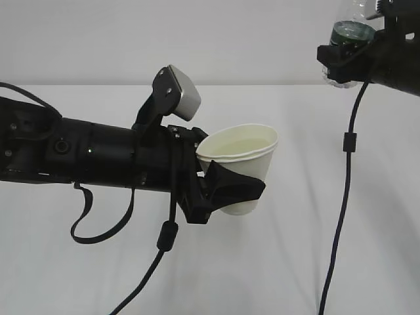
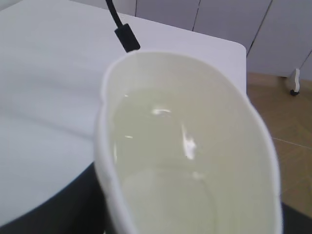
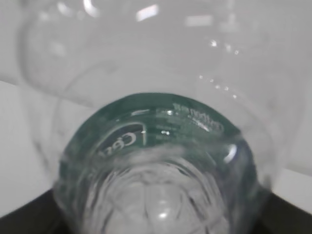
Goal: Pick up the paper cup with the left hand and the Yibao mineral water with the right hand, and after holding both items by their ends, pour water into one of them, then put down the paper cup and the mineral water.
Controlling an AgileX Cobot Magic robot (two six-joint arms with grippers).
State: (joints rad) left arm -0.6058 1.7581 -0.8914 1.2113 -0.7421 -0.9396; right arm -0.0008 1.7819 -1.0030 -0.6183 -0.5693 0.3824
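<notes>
My left gripper (image 1: pixel 220 184) is shut on the white paper cup (image 1: pixel 241 164) and holds it above the table, squeezed out of round. The cup holds water and fills the left wrist view (image 2: pixel 195 161). My right gripper (image 1: pixel 344 56) at the top right is shut on the Yibao mineral water (image 1: pixel 351 29), held high with its clear body rising out of the frame's top. In the right wrist view the bottle's ribbed base and dark green label (image 3: pixel 165 122) fill the frame; the fingers are almost hidden behind it.
A white table (image 1: pixel 275 262) spreads under both arms. A black cable (image 1: pixel 341 197) hangs from the right arm down to the table front; another cable (image 1: pixel 164 243) dangles under the left arm. The table's far corner and wooden floor (image 2: pixel 287 122) show beyond the cup.
</notes>
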